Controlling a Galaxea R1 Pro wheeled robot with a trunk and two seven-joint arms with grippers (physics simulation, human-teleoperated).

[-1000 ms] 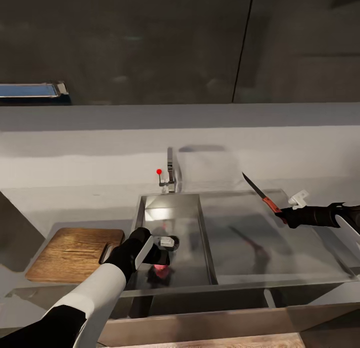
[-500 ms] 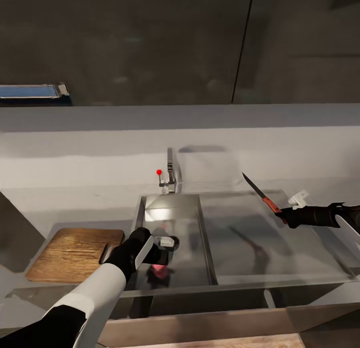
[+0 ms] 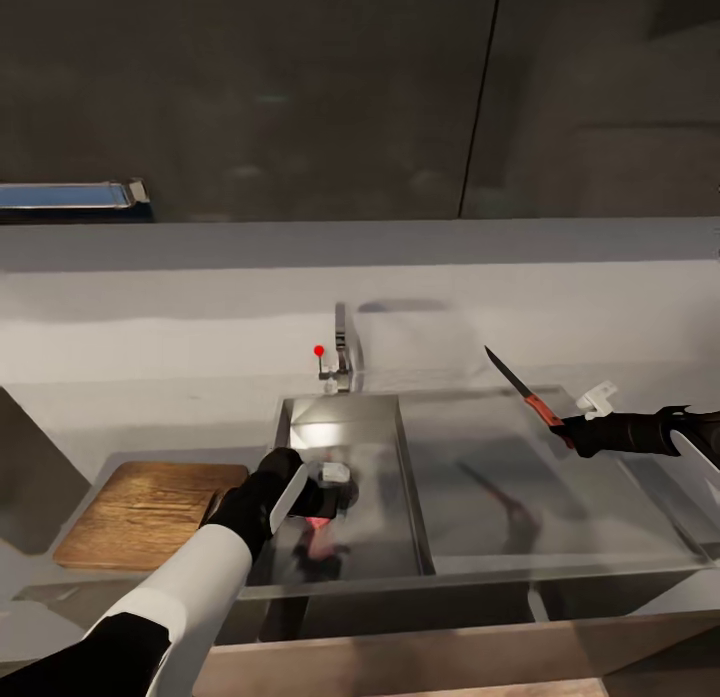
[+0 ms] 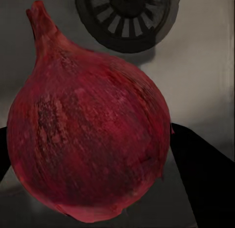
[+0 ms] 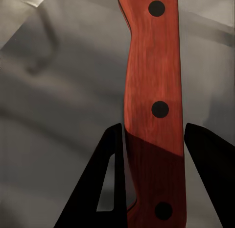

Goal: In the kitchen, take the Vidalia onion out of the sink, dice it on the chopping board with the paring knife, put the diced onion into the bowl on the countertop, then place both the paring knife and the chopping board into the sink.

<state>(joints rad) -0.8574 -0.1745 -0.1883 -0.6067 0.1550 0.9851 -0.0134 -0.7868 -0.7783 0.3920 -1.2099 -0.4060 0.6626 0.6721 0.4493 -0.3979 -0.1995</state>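
My left gripper (image 3: 322, 505) reaches down into the sink (image 3: 385, 447) and is shut on the Vidalia onion (image 3: 318, 523), a dark red bulb. In the left wrist view the onion (image 4: 88, 130) sits between the two dark fingers (image 4: 200, 174), held above the round drain (image 4: 127, 14). My right gripper (image 3: 560, 429) is shut on the red-orange handle of the paring knife (image 3: 520, 385), which hangs over the drainboard (image 3: 520, 497) with its blade pointing up and to the back left. The right wrist view shows the riveted handle (image 5: 154, 90) between the fingers. The chopping board (image 3: 145, 512) lies on the countertop (image 3: 150, 417) left of the sink.
The curved chrome tap (image 3: 343, 349) with its red dot stands behind the basin. Dark glossy wall cabinets (image 3: 300, 87) hang above the pale backsplash. A dark cabinet side (image 3: 30, 477) borders the counter at far left. The counter's metallic front edge (image 3: 400, 587) runs below the sink.
The head camera has tilted a little, shifting the scene down. My left gripper has risen slightly in the basin with the onion. The right arm and knife hold still.
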